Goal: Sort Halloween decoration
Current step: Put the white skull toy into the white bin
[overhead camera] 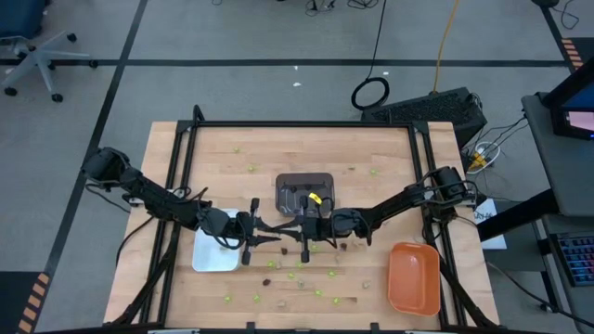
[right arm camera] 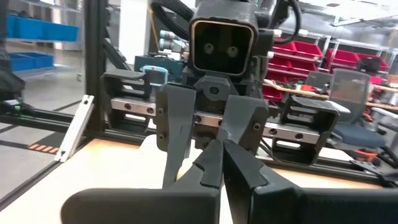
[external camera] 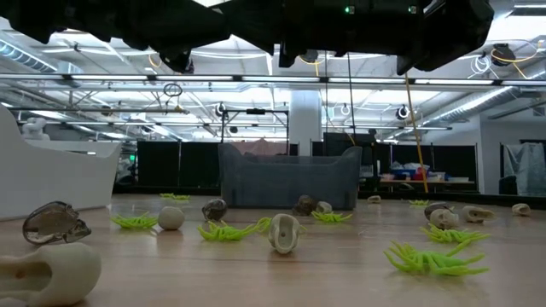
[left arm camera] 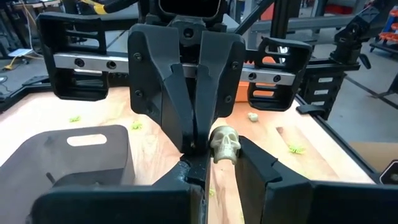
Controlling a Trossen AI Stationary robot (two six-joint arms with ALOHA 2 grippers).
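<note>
A pale tan skull trinket (left arm camera: 224, 143) sits between the fingertips of my left gripper (left arm camera: 222, 155), which reaches in from the table's left to the table's middle (overhead camera: 281, 229). My right gripper (right arm camera: 222, 148) comes from the right and faces it (overhead camera: 290, 227). It is shut, and its tips (left arm camera: 196, 146) stand right beside the skull. Both grippers hang well above the table. Other lime-green, dark and tan trinkets (overhead camera: 297, 274) lie loose on the wood near the front edge, among them green spiders (external camera: 426, 258) and a tan skull (external camera: 284, 232). My left gripper pinches the tan skull by its sides (left arm camera: 235, 146) between the two fingertips, reaching level from the table's left. The skull is upright, face toward the camera, and is lifted clear of the table. My right gripper's shut tips are next to the skull; I cannot tell whether they touch it.
A dark grey tray (overhead camera: 304, 190) lies just behind the grippers, a white tray (overhead camera: 206, 255) under the left arm and an orange tray (overhead camera: 414, 278) at the front right. A black frame (overhead camera: 278, 125) runs around the table. A few green trinkets (overhead camera: 249, 168) lie toward the far edge.
</note>
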